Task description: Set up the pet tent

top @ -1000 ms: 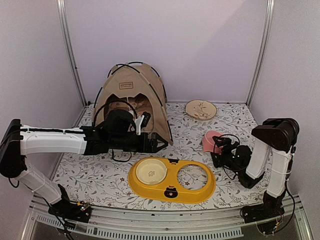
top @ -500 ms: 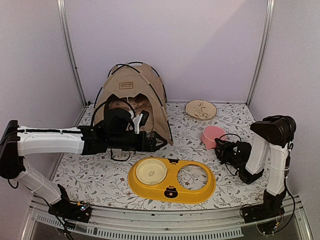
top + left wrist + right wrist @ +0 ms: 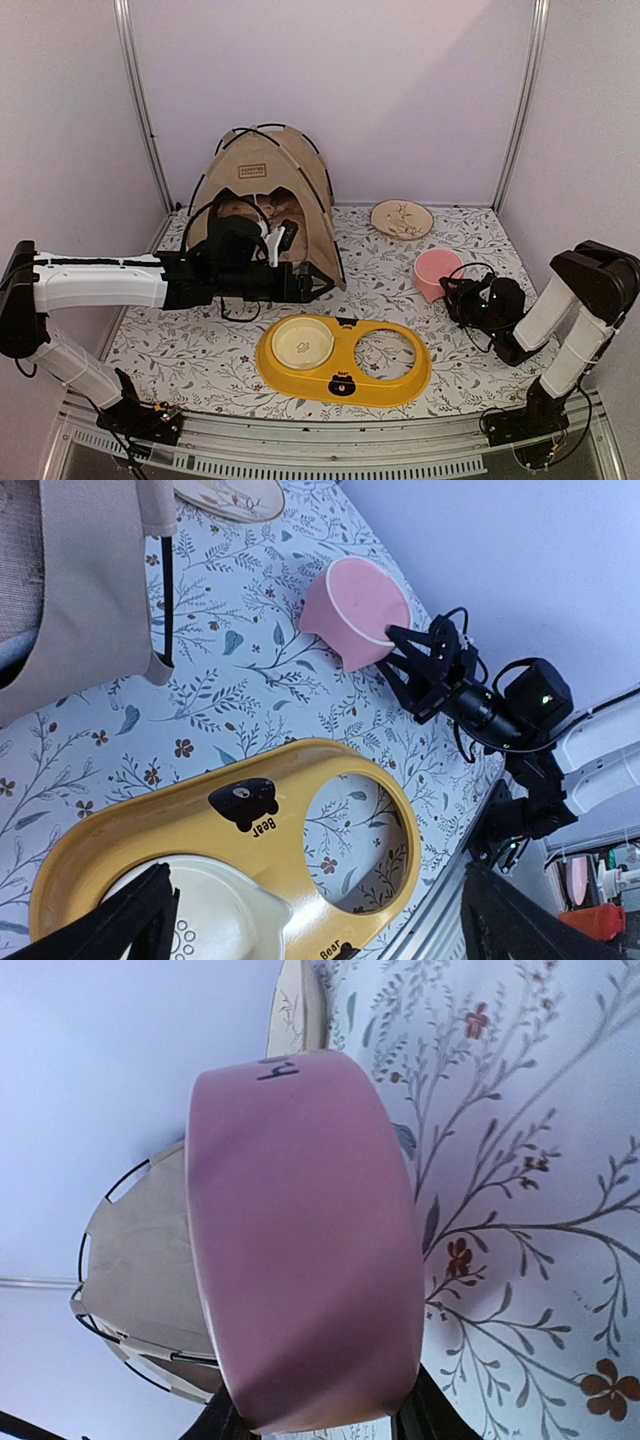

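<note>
At right, the right tool (image 3: 452, 292) gripped a pink bowl (image 3: 436, 272).
Yellow tray (image 3: 400, 375) held a cream bowl (image 3: 302, 343); left tool (image 3: 322, 286) gaped wide.

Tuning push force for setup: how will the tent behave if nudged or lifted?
Probably light for its size: the tent is thin fabric over slim black poles. Walls would likely dent under a push; the lower edge looks slack in the left wrist view. It may slide rather than tip, given its wide base.
</note>
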`<state>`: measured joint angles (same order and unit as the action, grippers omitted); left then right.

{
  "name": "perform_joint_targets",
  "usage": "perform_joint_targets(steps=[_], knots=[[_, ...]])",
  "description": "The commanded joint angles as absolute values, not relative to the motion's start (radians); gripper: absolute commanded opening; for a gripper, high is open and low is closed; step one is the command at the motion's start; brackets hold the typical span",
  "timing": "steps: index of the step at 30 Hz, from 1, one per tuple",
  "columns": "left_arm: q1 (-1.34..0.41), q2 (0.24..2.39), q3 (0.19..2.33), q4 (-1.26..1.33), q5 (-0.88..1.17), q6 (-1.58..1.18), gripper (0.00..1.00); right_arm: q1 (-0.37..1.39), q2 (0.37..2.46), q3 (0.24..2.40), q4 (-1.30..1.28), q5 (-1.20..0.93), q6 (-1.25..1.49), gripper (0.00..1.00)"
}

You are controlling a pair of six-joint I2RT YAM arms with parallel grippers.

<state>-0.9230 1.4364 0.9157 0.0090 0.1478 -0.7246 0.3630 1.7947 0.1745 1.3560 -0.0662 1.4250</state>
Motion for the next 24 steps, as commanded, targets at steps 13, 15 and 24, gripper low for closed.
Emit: perform_joint_targets(steps=[13, 15, 24], knots=[[-0.935, 1.388, 0.879, -0.021, 0.054, -0.710, 0.99, 0.459, 1.036, 0.580, 0.061, -0.072, 0.675, 0.00], [-0.924, 1.364, 0.856, -0.037, 0.019, -0.723, 0.99, 0.497, 1.005, 0.627, -0.043, -0.060, 0.629, 0.00], [-0.822, 1.270, 0.749, -0.012, 0.014, -0.777, 0.99, 0.779, 1.036, 0.846, -0.427, 0.076, 0.540, 0.00]])
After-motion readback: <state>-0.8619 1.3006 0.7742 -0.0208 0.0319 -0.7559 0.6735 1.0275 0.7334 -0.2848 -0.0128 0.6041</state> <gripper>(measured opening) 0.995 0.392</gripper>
